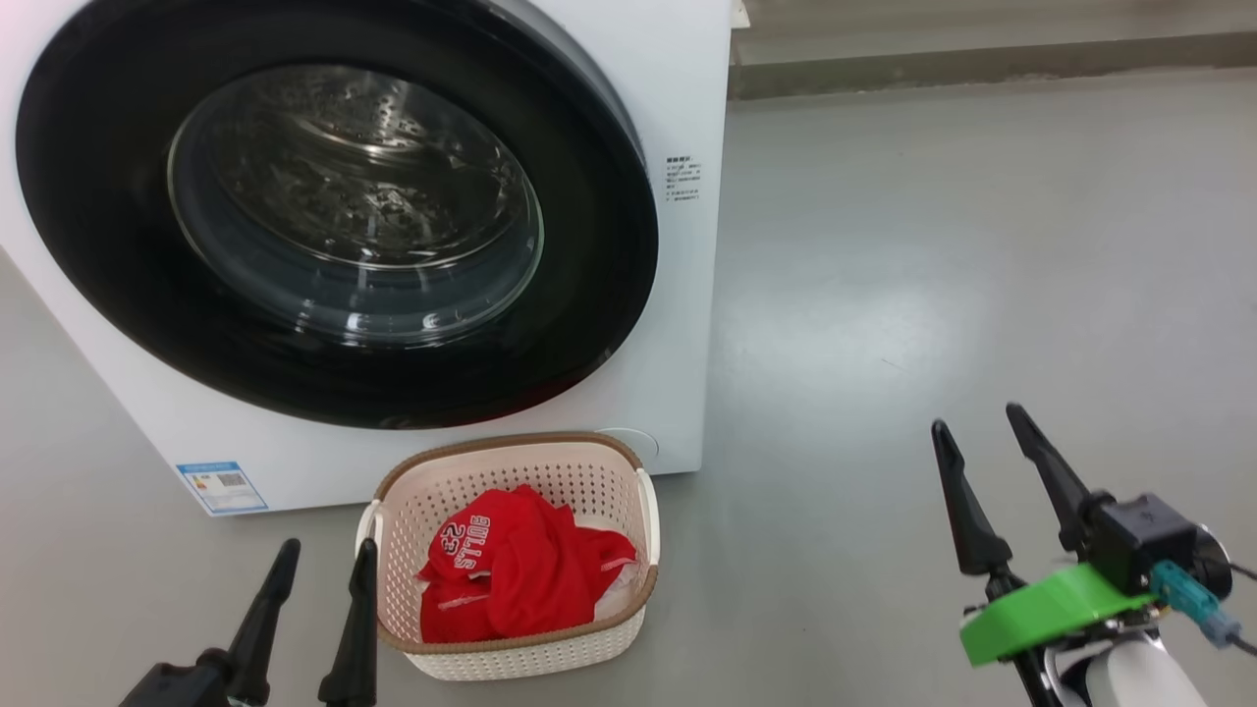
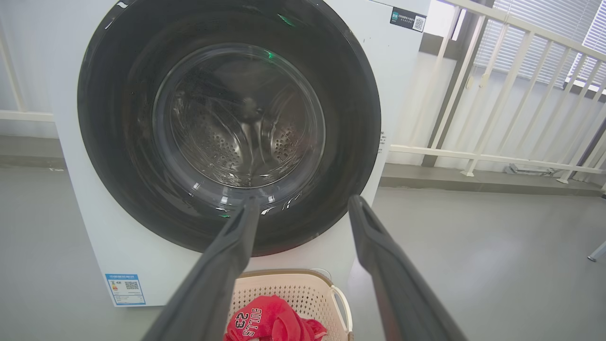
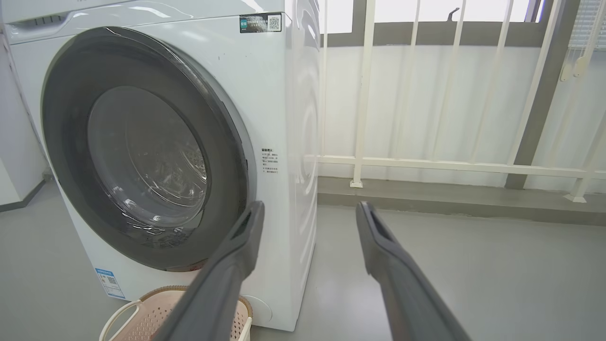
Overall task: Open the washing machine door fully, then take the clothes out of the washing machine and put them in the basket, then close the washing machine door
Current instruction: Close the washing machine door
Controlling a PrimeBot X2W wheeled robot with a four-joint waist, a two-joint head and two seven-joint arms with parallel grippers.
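The white washing machine point(image 1: 678, 88) point(image 2: 402, 57) point(image 3: 265, 94) stands ahead with its round black-rimmed door point(image 1: 334, 226) point(image 2: 227, 123) point(image 3: 142, 151) shut flat against the front. Through the glass the steel drum looks bare. The red clothes point(image 1: 520, 570) point(image 2: 270, 324) lie in the cream basket point(image 1: 511, 462) point(image 2: 289, 284) point(image 3: 156, 308) on the floor just below the door. My left gripper point(image 1: 329, 555) point(image 2: 303, 203) is open and empty, just left of the basket. My right gripper point(image 1: 977, 417) point(image 3: 307, 208) is open and empty over the floor, well right of the basket.
Grey floor point(image 1: 982, 245) stretches to the right of the machine. A white railing point(image 3: 450, 163) and a low grey kerb point(image 3: 473, 199) run along the wall behind and right of the machine.
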